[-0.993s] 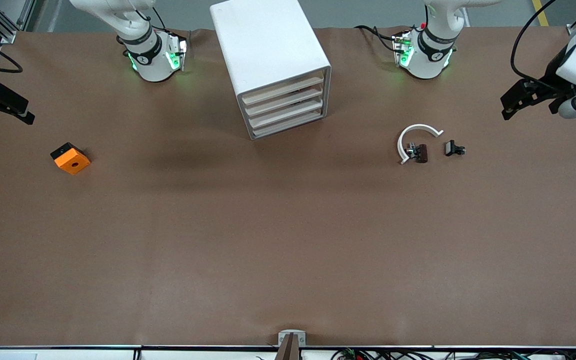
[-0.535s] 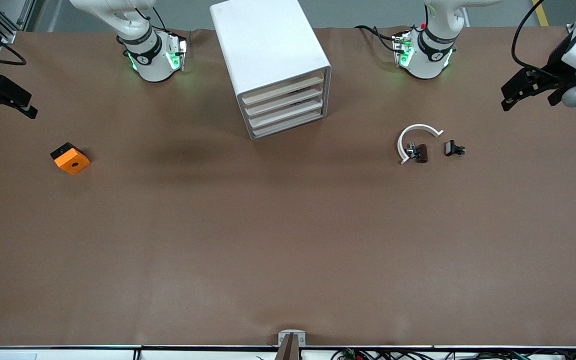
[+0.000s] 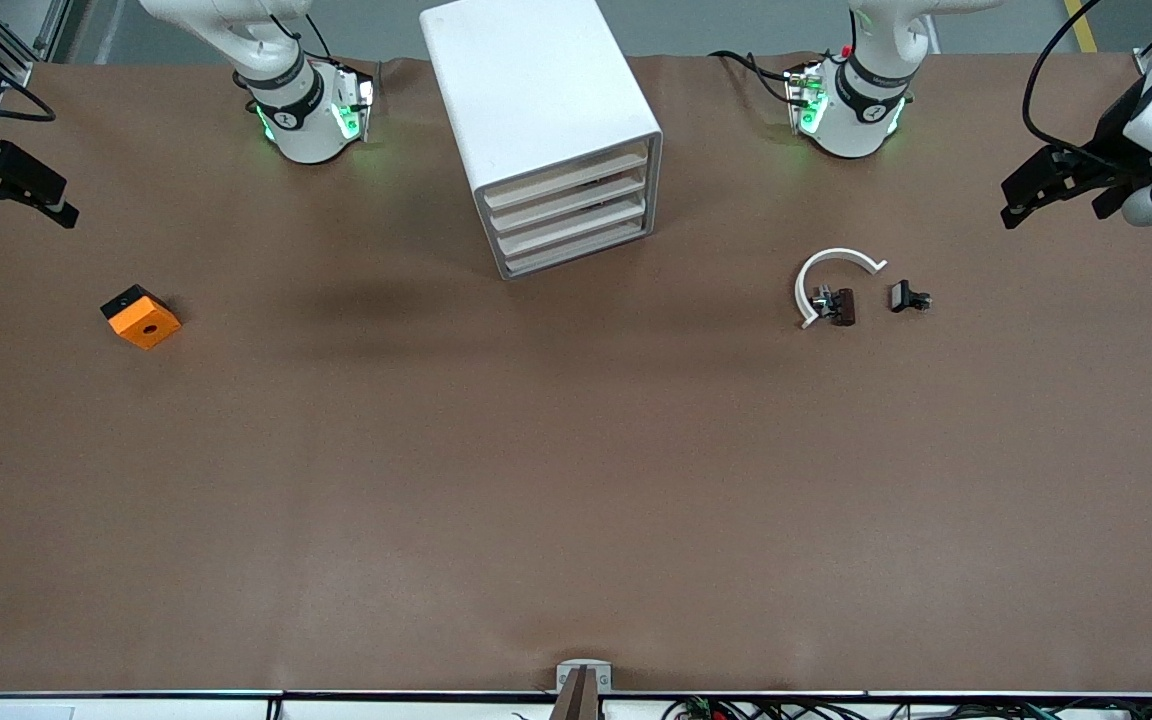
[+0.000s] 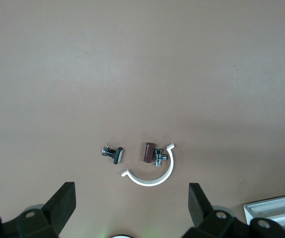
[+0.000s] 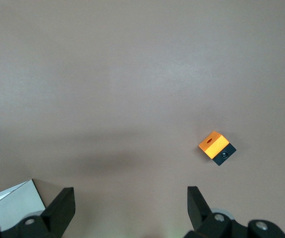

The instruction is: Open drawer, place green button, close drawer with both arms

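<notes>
The white cabinet stands between the arm bases, and its four beige-fronted drawers are all shut. No green-capped button shows in any view. My left gripper hangs open and empty over the left arm's end of the table. In the left wrist view it is above two small black clips and a white curved band. My right gripper hangs open and empty over the right arm's end. In the right wrist view it shows the orange block on the table.
The orange square block lies toward the right arm's end. The white band and clips lie toward the left arm's end. A cabinet corner shows in the left wrist view and the right wrist view. Brown table mat spreads nearer the camera.
Both grippers have shifted slightly near the table's two ends. They stay open and empty. The cabinet, block and clips have not moved.
</notes>
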Robot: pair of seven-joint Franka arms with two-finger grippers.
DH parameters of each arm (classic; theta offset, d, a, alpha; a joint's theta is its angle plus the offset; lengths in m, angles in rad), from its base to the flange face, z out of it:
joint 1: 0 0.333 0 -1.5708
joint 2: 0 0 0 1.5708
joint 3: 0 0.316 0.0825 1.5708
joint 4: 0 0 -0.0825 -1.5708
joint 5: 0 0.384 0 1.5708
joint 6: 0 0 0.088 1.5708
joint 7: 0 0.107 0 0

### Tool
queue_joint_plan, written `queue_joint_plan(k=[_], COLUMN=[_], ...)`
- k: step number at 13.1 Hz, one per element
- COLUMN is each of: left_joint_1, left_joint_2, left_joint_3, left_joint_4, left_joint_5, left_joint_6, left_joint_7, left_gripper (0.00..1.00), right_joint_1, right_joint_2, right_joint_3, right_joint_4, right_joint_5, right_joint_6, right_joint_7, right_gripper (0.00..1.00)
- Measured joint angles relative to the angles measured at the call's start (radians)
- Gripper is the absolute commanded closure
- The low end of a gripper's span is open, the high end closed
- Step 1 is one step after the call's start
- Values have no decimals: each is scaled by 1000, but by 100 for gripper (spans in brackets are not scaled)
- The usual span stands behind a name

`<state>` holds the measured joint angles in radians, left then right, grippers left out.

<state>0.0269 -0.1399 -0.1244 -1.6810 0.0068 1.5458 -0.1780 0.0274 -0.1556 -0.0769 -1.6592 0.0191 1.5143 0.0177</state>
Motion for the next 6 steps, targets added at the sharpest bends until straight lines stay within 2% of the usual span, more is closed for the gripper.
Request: queue_joint_plan(k=[6], left_joint_1=[25], left_joint_2=[2], left_joint_3=[5], left_joint_4=[1], left_joint_5=[0], left_joint_6=[-13], left_joint_7=[15], left_gripper=[0], right_joint_1=[0], right_joint_2=[-4], right_joint_3=[0], right_joint_4=[6], right_joint_5=[0], right_joint_6=[-35], right_joint_7=[0], right_gripper=[0])
